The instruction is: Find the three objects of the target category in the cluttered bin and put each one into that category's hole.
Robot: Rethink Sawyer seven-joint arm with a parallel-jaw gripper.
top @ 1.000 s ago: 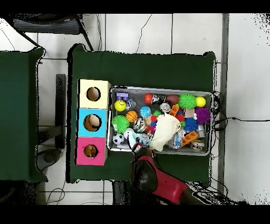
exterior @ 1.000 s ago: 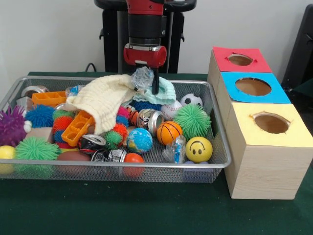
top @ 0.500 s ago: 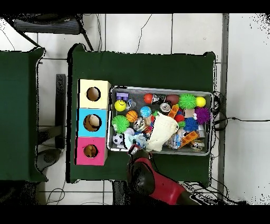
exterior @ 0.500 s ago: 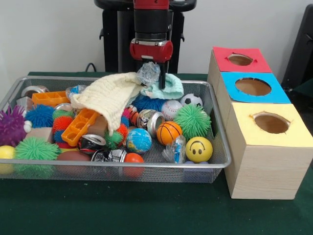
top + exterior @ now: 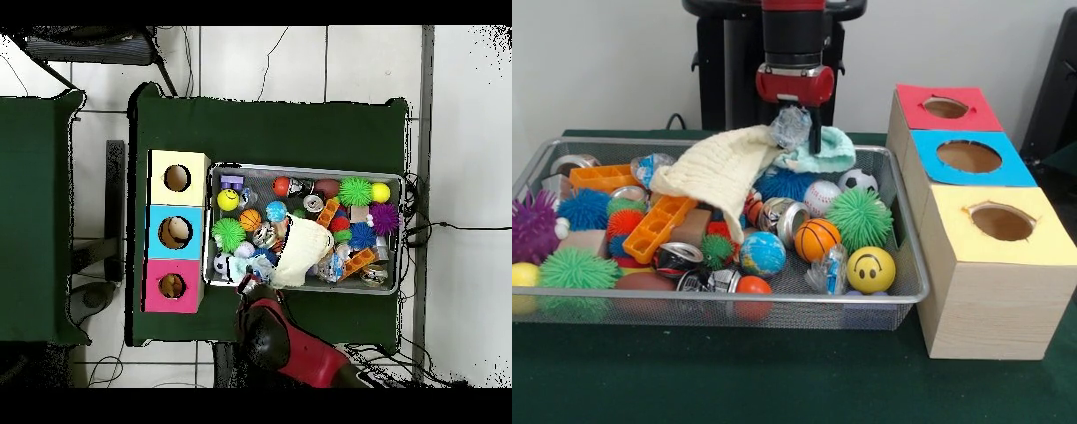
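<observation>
Carrying step: a crinkled clear wrapper is lifted from the bin.
The end effector is open against it above the bin's far right; next it must travel to the hole, well apart.

The bin is silvery wire mesh with a smooth metal rim. A knitted, ribbed cream cloth drapes softly over glossy crushed cans and bristly rubbery balls. The boxes are pale, matt, grained wood with coloured paper tops. Dark green felt-like cloth covers the table.
</observation>
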